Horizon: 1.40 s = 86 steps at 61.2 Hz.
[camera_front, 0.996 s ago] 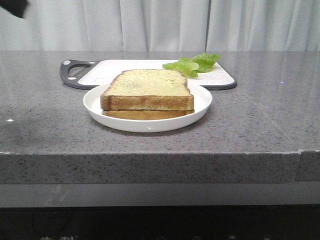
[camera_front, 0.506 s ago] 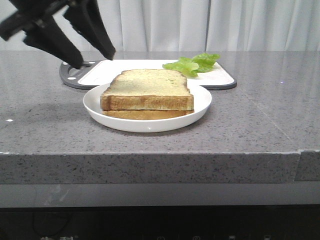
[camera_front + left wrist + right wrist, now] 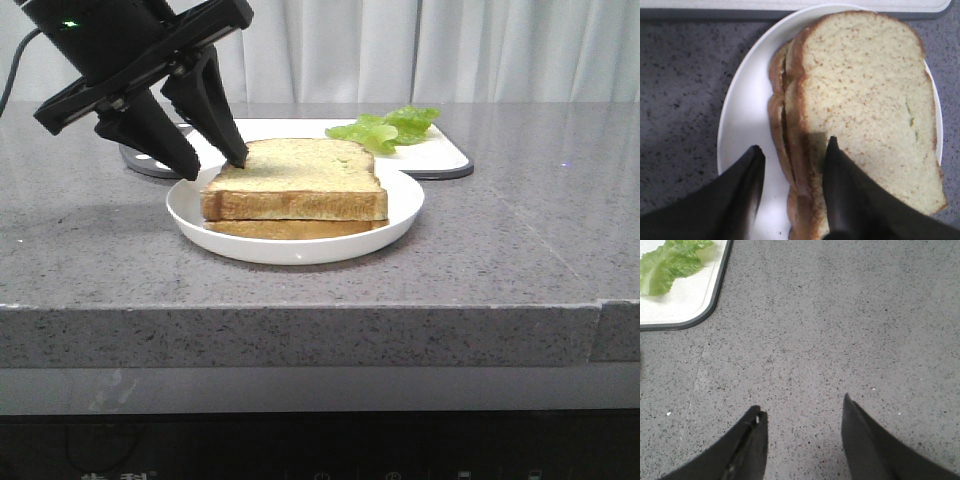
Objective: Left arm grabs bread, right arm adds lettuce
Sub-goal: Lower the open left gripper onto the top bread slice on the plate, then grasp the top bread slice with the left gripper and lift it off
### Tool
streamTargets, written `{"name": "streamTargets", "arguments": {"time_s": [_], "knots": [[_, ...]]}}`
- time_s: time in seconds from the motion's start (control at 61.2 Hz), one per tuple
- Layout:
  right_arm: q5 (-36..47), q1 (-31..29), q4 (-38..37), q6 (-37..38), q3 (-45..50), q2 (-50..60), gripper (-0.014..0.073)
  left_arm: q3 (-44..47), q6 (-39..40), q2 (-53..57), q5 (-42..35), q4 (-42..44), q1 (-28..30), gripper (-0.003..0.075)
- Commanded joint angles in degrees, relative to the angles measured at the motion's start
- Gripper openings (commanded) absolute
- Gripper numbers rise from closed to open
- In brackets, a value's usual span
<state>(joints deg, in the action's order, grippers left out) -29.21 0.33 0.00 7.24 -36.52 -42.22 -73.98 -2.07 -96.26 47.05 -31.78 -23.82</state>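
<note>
Left wrist view: the left claw, spread, is seen straddling the near edge of the bread, 1 finger over its top.

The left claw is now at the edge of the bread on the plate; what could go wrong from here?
1. Two slices are stacked. The open left claw straddles the top bread at its edge, so it might also catch the lower slice.
2. One finger hangs over the bread's face; pressing down could dent it.
3. The other finger hangs over the plate; closing could push the plate.
</note>
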Motion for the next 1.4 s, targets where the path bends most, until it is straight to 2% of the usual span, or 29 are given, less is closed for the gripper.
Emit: {"name": "streamTargets", "arguments": {"time_s": [0.0, 0.18, 0.474, 0.572, 0.816, 1.029, 1.388], "knots": [[4.2, -0.4, -0.4, -0.1, -2.0, 0.0, 0.0374, -1.9, -0.4, 2.0, -1.5, -2.8, -0.3, 0.0279], [4.2, -0.4, -0.4, -0.1, -2.0, 0.0, 0.0374, -1.9, -3.0, 1.5, -1.4, -6.6, -0.3, 0.0279], [4.1, -0.4, -0.4, -0.1, -2.0, 0.0, 0.0374, -1.9, -3.0, -0.5, -1.1, -6.1, -0.5, 0.0276], [3.7, -0.4, -0.4, -0.1, -2.0, 0.0, 0.0374, -1.9, -3.0, -0.9, -0.8, -6.1, -0.5, 0.0212], [3.0, -0.4, -0.4, -0.1, -2.0, 0.0, 0.0374, -1.9, -3.0, -0.7, -0.7, -6.0, -0.5, -0.0022], [3.1, -0.4, -0.4, -0.1, -2.0, 0.0, 0.0374, -2.1, -3.0, 1.3, -0.5, -6.0, -0.5, -0.002], [3.9, -0.4, -0.4, -0.1, -2.0, 0.0, 0.0374, -2.1, -3.0, 12.4, 1.2, -1.6, -0.5, -0.002]]}}
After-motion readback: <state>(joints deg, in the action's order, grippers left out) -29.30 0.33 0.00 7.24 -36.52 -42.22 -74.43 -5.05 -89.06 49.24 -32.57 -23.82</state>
